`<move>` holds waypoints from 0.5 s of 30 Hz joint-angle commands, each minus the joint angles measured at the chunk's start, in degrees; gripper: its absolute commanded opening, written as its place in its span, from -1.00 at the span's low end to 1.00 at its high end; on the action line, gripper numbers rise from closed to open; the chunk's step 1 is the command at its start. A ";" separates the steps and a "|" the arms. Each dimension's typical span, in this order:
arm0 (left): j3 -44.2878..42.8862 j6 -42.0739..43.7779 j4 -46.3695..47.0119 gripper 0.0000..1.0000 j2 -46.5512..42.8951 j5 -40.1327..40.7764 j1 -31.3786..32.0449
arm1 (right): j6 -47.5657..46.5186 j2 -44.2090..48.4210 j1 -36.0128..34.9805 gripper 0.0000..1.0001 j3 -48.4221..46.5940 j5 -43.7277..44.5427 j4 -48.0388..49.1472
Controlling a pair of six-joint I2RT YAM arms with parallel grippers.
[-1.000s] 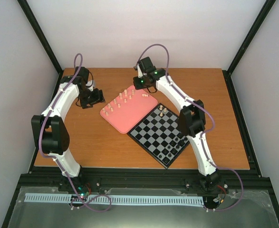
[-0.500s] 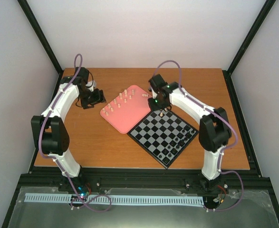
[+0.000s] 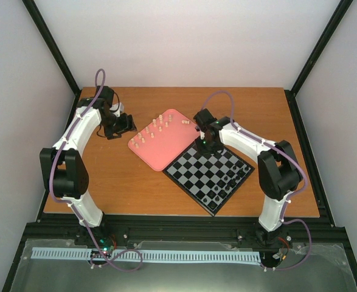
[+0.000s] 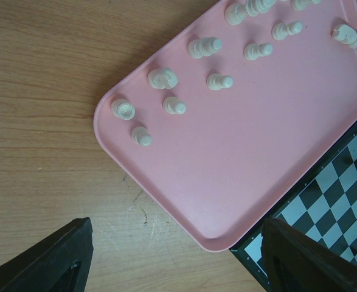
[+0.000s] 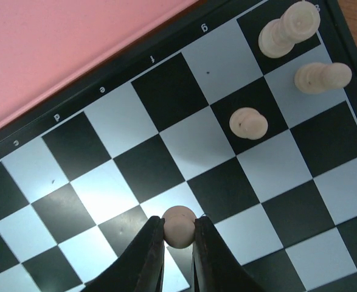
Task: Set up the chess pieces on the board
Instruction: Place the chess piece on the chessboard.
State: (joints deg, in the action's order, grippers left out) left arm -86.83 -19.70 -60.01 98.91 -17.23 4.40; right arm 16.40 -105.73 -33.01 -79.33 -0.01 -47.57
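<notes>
My right gripper (image 5: 179, 230) is clamped narrow on one cream pawn (image 5: 179, 220) over the board (image 3: 193, 176), a few squares in from the edge that lies beside the pink tray (image 4: 227, 164). I cannot tell whether the pawn touches its square. Three more cream pieces (image 5: 249, 123) stand near that corner of the board. My left gripper (image 4: 177, 258) hangs wide and empty above the wooden surface (image 4: 38, 121), by the tray's rounded corner. The other chess pieces (image 4: 219, 81) sit scattered on the tray. Small black pieces (image 3: 224, 184) occupy the board's near side.
</notes>
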 commanded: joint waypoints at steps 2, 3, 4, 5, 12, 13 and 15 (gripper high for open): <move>-1.00 -0.32 0.39 0.56 -1.05 -0.26 0.18 | 0.88 -4.21 -0.34 -0.72 -3.39 2.44 1.74; -1.09 -0.26 0.42 0.56 -1.01 -0.19 0.22 | 0.98 -4.78 -0.30 -0.71 -3.78 2.54 1.70; -1.13 -0.25 0.34 0.56 -1.00 -0.17 0.18 | 1.14 -5.35 -0.22 -0.71 -4.18 2.67 1.78; -1.24 -0.24 0.30 0.56 -0.97 -0.25 0.17 | 1.33 -5.73 -0.10 -0.70 -4.47 2.74 1.78; -1.67 -0.06 0.23 0.56 -0.39 -0.22 0.17 | 1.45 -7.85 0.62 -0.68 -6.61 3.13 1.58; -1.62 -0.03 0.23 0.56 -0.39 -0.17 0.11 | 1.26 -8.02 0.71 -0.68 -6.87 3.13 1.60; -1.61 -0.05 0.20 0.56 -0.18 -0.17 0.12 | 1.05 -8.67 0.84 -0.68 -7.21 3.11 1.46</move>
State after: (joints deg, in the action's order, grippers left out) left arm -86.83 -19.70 -60.03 98.91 -17.19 4.40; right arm 17.21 -113.08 -32.51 -84.55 2.00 -46.54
